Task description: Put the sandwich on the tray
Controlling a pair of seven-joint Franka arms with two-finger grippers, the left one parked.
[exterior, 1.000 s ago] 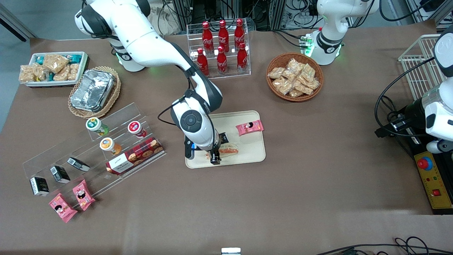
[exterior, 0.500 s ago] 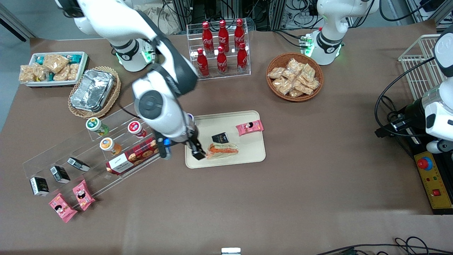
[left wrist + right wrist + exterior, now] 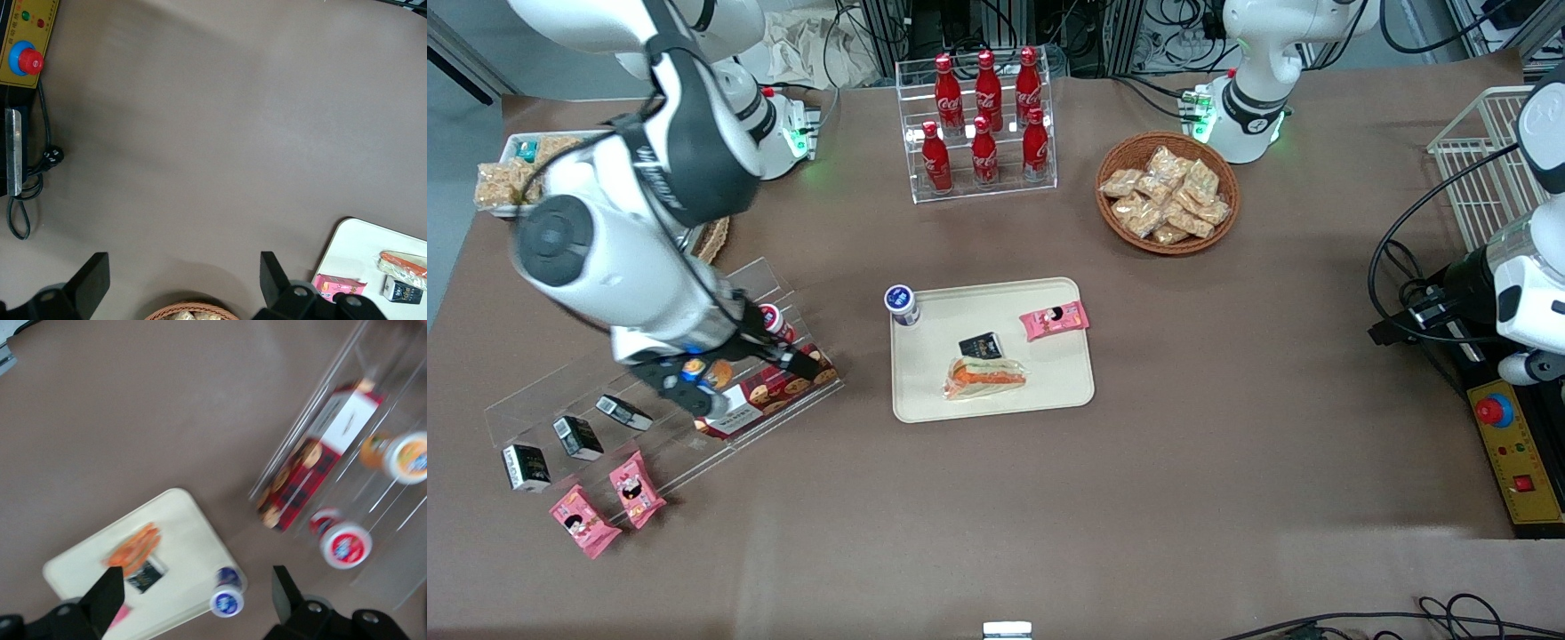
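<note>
The sandwich [image 3: 985,376], a clear-wrapped wedge with orange and green filling, lies flat on the beige tray [image 3: 1054,384], near the tray's edge closest to the front camera. It also shows in the right wrist view [image 3: 131,547] on the tray [image 3: 193,540], and in the left wrist view [image 3: 403,262]. My right gripper [image 3: 734,378] is open and empty. It hangs high above the clear acrylic shelf, well away from the tray toward the working arm's end of the table. Its fingers [image 3: 107,593] frame the tray's corner only in the right wrist view's slanted look.
A pink snack packet [image 3: 1055,320] and a small black box [image 3: 981,345] also lie on the tray. A blue-lidded cup [image 3: 901,304] stands at the tray's corner. The acrylic shelf holds a red cookie box [image 3: 769,391] and cups. A cola rack [image 3: 983,116] and snack basket [image 3: 1168,193] stand farther back.
The gripper let go of the sandwich, which stays on the tray. The arm rose and swung away toward the working arm's end, over the acrylic shelf.
</note>
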